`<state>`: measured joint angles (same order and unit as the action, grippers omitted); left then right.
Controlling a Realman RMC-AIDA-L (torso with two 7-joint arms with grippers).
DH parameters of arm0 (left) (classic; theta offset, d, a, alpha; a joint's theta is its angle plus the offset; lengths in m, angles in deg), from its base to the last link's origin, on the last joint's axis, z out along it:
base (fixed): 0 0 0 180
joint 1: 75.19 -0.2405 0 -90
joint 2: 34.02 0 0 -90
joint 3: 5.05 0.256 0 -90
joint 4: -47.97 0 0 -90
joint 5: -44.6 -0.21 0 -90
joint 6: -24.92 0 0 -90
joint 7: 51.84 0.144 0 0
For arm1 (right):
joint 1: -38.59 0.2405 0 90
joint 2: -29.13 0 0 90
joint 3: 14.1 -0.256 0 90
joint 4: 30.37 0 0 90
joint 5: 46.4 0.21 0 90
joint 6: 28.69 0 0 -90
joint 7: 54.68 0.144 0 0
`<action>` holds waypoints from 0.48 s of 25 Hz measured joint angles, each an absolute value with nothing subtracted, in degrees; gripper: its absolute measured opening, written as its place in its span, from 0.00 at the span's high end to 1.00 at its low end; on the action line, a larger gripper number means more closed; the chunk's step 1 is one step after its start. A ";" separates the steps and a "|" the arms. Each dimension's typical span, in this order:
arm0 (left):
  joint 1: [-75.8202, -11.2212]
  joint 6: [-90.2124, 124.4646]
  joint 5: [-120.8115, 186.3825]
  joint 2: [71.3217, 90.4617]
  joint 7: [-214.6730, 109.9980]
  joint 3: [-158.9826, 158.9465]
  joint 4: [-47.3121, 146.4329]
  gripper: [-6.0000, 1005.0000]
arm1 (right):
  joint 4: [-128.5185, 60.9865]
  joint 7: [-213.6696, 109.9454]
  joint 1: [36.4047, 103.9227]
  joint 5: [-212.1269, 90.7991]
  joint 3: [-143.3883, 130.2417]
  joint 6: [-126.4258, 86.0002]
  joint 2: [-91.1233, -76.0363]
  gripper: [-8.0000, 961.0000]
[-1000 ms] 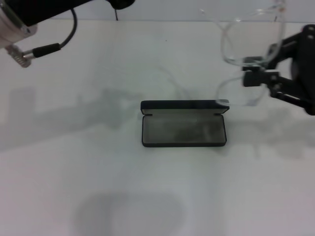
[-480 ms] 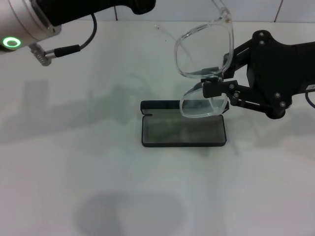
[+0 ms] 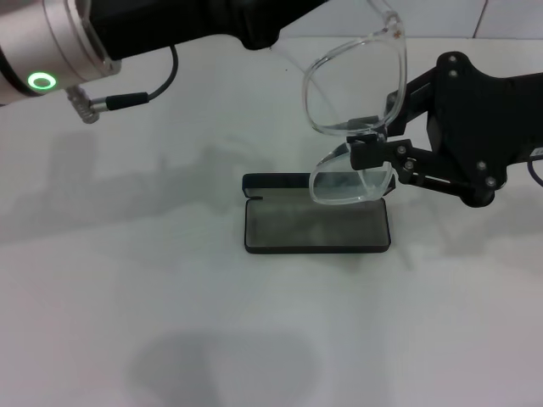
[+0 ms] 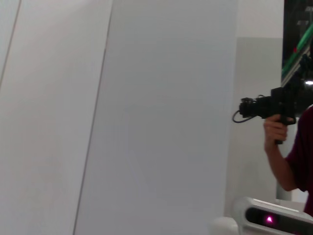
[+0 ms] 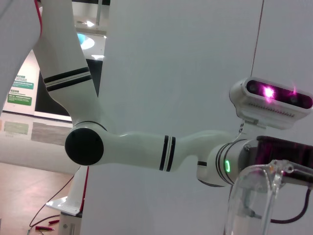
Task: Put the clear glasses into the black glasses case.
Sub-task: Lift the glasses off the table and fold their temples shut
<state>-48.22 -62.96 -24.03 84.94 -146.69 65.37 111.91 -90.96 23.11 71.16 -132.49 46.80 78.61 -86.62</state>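
Note:
The black glasses case (image 3: 316,227) lies open at the middle of the table, grey lining up, its lid standing along the far edge. Just above its right half hang the clear glasses (image 3: 352,93), turned on end with one lens over the other; the lower lens overlaps the lid. My right gripper (image 3: 366,151) reaches in from the right and is shut on the glasses between the lenses. A clear lens (image 5: 254,205) also shows close up in the right wrist view. My left arm (image 3: 170,25) crosses the far left corner, its gripper out of view.
The white table (image 3: 127,297) spreads around the case, with arm shadows left of it. In the left wrist view there is a wall and a person holding a camera (image 4: 274,105).
My right gripper has carried the glasses from the far right to above the case, then nearly stopped. My left arm has swung further in along the far edge.

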 joint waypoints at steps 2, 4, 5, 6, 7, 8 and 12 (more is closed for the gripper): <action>-48.33 -63.62 -24.04 84.67 -146.82 65.36 111.99 0.88 | -91.03 23.11 71.12 -132.44 46.73 78.62 -86.62 0.88; -48.41 -64.49 -24.05 84.30 -147.12 65.35 112.16 0.88 | -91.03 23.10 71.11 -132.43 46.62 78.62 -86.62 0.88; -48.42 -64.89 -24.05 84.11 -147.22 65.35 112.18 0.88 | -91.03 23.10 71.10 -132.42 46.59 78.62 -86.62 0.88; -48.41 -65.53 -24.05 83.91 -147.24 65.35 112.17 0.88 | -91.03 23.10 71.10 -132.41 46.59 78.62 -86.62 0.88; -48.38 -66.08 -24.05 83.74 -147.25 65.35 112.08 0.88 | -91.03 23.10 71.10 -132.41 46.59 78.62 -86.62 0.88; -48.34 -66.64 -24.05 83.60 -147.25 65.34 111.97 0.88 | -91.03 23.10 71.10 -132.40 46.63 78.62 -86.62 0.88; -48.31 -67.42 -24.19 83.42 -147.27 65.34 111.84 0.88 | -91.03 23.10 71.17 -132.35 46.72 78.62 -86.62 0.87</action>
<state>-48.31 -67.42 -24.19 83.42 -147.27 65.34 111.84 -91.03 23.10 71.17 -132.35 46.72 78.62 -86.62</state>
